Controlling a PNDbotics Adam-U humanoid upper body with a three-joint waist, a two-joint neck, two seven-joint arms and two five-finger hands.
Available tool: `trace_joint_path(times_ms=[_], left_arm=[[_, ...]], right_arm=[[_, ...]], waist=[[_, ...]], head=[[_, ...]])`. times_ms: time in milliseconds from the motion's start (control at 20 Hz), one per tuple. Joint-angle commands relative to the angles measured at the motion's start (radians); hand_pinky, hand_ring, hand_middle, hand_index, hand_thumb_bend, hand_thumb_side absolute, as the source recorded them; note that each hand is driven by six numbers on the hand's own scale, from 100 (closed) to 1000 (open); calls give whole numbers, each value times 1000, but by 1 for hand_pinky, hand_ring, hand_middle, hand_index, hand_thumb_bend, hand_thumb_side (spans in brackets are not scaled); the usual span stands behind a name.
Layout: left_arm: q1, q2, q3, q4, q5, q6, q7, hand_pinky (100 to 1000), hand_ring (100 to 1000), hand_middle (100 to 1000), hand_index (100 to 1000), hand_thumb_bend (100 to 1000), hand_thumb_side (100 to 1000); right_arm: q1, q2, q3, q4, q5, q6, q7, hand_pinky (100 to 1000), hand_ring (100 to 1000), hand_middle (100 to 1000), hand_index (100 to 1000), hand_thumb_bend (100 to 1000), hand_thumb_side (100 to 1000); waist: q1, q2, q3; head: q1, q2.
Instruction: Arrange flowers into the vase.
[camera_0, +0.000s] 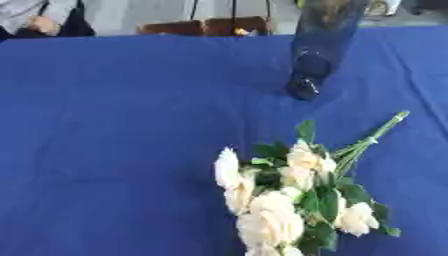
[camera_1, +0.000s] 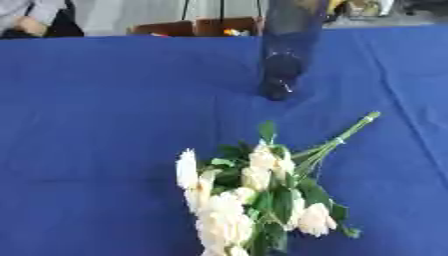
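Here, soft cream flowers (camera_0: 278, 200) flat on blue cloth (camera_0: 114, 125), clear glass vase (camera_0: 319, 45) upright; no robot hand visible.

Covering the bench (camera_0: 114, 125) in matt blue cloth, lying smooth with faint creases. Showing clear, glossy glass in the vase (camera_0: 319, 45), catching small highlights near the base. Looking soft and matt across the cream petals of the flowers (camera_0: 271, 215), with green stems (camera_0: 372, 137) appearing smooth.
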Motion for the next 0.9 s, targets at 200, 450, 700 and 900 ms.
trace_joint_path(times_ms=[200, 450, 700, 900], left_arm=[[36, 44, 44, -15, -32, 9, 47, 663, 926, 942, 966, 100, 1000], [66, 53, 58, -15, -47, 15, 63, 662, 926, 942, 965, 100, 1000], [92, 65, 70, -15, -66, 25, 71, 662, 928, 943, 964, 100, 1000], [97, 71, 70, -15, -74, 29, 68, 665, 930, 944, 964, 100, 1000]], right_arm=[[61, -76, -9, -15, 64, -47, 35, 833, 905, 908, 915, 147, 896], [110, -88, -16, -15, 130, -105, 109, 842, 908, 881, 924, 419, 922], [175, -116, -4, -15, 205, -175, 186, 858, 926, 903, 971, 511, 901], [197, -129, 2, -15, 248, -195, 250, 868, 940, 914, 978, 472, 872]], waist=[[16, 11, -2], [17, 12, -3], [14, 6, -6], [9, 0, -10]], head=[[25, -30], [29, -59], [26, -77], [25, -70]])
